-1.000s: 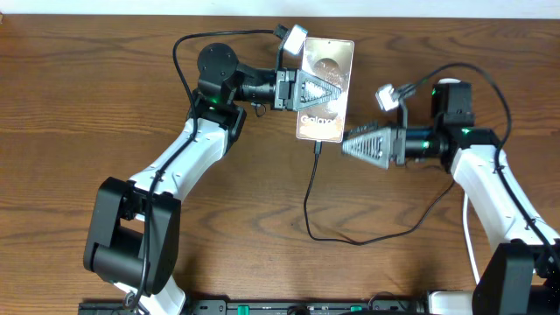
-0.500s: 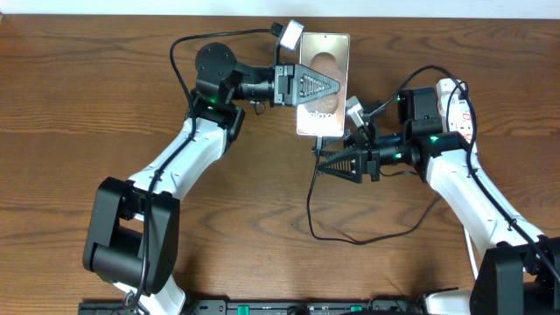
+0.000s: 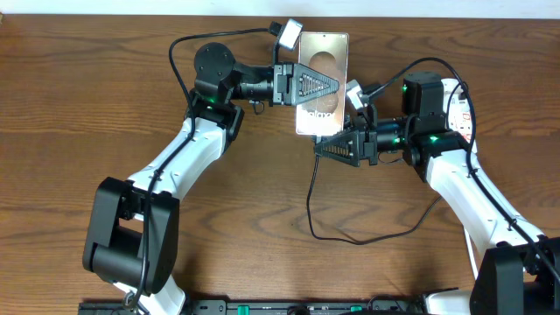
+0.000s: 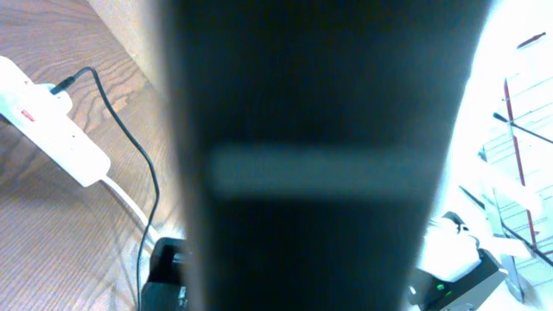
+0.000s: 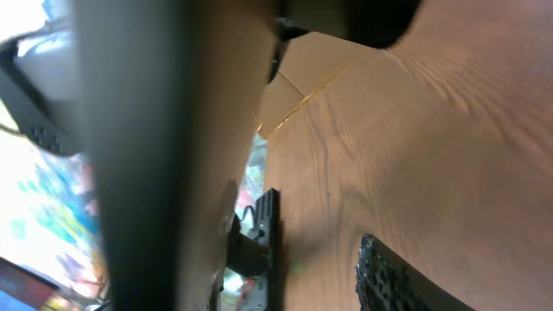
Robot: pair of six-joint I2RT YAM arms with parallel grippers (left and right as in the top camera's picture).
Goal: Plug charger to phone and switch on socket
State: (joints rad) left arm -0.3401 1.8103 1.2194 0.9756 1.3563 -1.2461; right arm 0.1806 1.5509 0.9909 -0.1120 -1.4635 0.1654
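The phone (image 3: 326,57) is at the back centre, with a bronze screen and white "Galaxy" text. My left gripper (image 3: 332,87) is shut on it from the left, one finger lying across the screen. In the left wrist view the phone (image 4: 320,155) is a dark blur down the middle of the frame. The charger (image 3: 309,197) is a thin black cable, and its plug tip (image 3: 317,143) sits at the phone's near edge. My right gripper (image 3: 321,150) is open at that tip. The right wrist view shows a dark plug (image 5: 249,250) between partly spread fingers. The white socket (image 3: 461,107) is largely hidden by my right arm.
The socket also shows in the left wrist view (image 4: 52,130) with the black cable (image 4: 130,142) running from it. The charger cable loops across the wooden table (image 3: 87,105) toward the front centre and right. The wall edge runs along the back.
My right gripper has swung left to the phone's near edge at the plug tip. The phone shifted slightly left and back in my left gripper.
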